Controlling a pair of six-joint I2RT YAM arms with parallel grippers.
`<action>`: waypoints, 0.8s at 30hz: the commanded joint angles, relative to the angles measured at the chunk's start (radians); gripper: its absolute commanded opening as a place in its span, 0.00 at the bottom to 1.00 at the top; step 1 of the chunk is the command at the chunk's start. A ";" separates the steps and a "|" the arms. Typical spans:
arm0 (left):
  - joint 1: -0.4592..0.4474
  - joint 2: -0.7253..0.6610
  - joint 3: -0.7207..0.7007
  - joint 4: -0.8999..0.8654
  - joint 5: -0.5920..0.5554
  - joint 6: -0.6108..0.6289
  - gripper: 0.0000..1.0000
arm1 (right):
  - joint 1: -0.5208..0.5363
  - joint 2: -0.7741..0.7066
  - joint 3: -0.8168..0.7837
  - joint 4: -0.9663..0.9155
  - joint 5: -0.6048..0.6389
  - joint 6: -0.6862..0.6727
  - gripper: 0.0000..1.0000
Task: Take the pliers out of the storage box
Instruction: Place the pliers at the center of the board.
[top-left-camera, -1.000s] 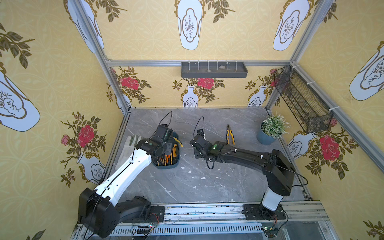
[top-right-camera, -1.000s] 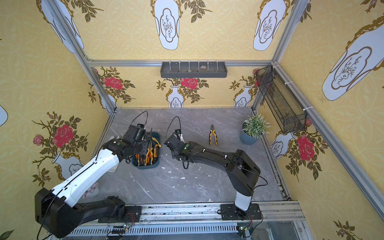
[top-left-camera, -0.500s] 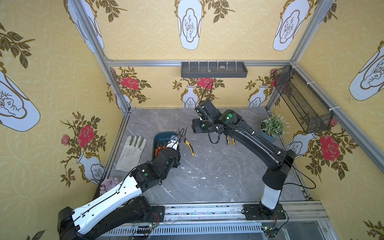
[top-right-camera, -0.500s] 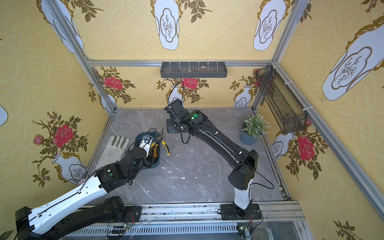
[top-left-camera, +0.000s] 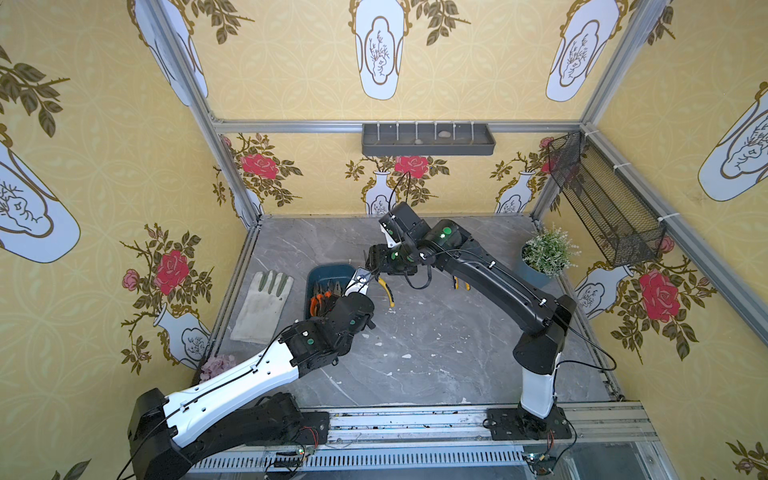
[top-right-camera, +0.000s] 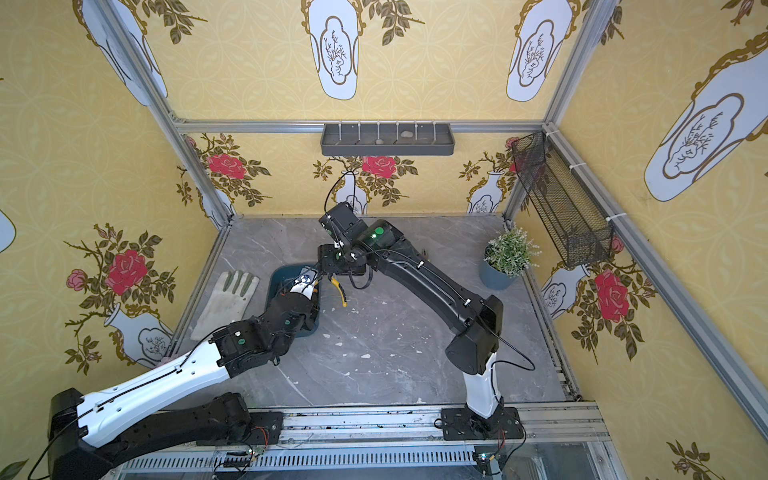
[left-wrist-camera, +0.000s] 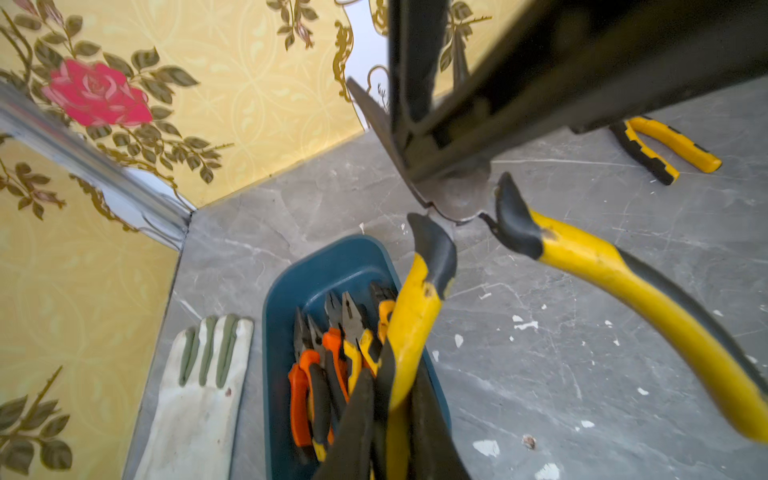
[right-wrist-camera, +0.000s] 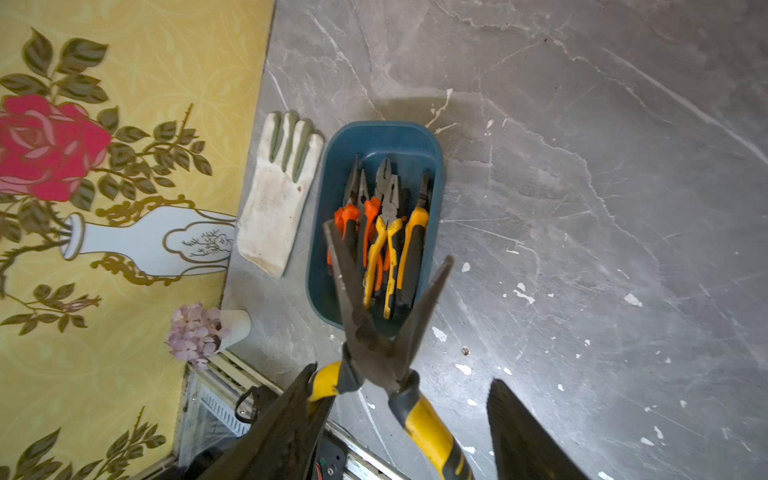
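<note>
**toolnut:** so what's new? A second ago the left gripper (top-left-camera: 358, 284) was already above the storage box (right-wrist-camera: 320, 266), holding the pliers. Now it's a bit higher and still clamped tight on one yellow handle of the lifted pliers (left-wrist-camera: 582, 257). They hang in the air over the box's right rim, with the other handle sticking out above the table (top-left-camera: 436, 353).

**rigwatcher:** yep, and the right gripper (right-wrist-camera: 403, 376) has risen from lower down beside the box. Its fingers (right-wrist-camera: 282, 424) are spread wide either side of the pivot, and I don't see them pinching anything yet. Looks like a handover to me, so that's one more pair out, just not set down.

**toolnut:** headcount?

**rigwatcher:** One pair in the air. One loose pair (left-wrist-camera: 673, 143) is already lying on the table to the right, half hidden by the right arm (top-left-camera: 494, 278). For boxed pliers (right-wrist-camera: 390, 199) I get five heads, orange and yellow handles mixed. They overlap though, so there could be more.

The rest is one each:
- glove (right-wrist-camera: 278, 195), just left of the box
- pink flower bunch (right-wrist-camera: 195, 332), near left
- potted plant (top-left-camera: 548, 253), far right
- grey tray (top-left-camera: 428, 141), on the far wall
- mesh basket (top-left-camera: 602, 203), on the right wall
</note>
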 joint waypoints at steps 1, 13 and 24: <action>-0.025 0.027 0.015 0.031 -0.087 0.006 0.00 | 0.001 0.021 0.003 0.038 -0.003 0.045 0.68; -0.035 -0.026 -0.033 0.076 -0.037 0.004 0.00 | -0.008 -0.072 -0.160 0.240 -0.013 0.121 0.63; -0.036 -0.046 -0.035 0.080 -0.020 0.001 0.00 | -0.018 -0.022 -0.112 0.194 -0.035 0.112 0.60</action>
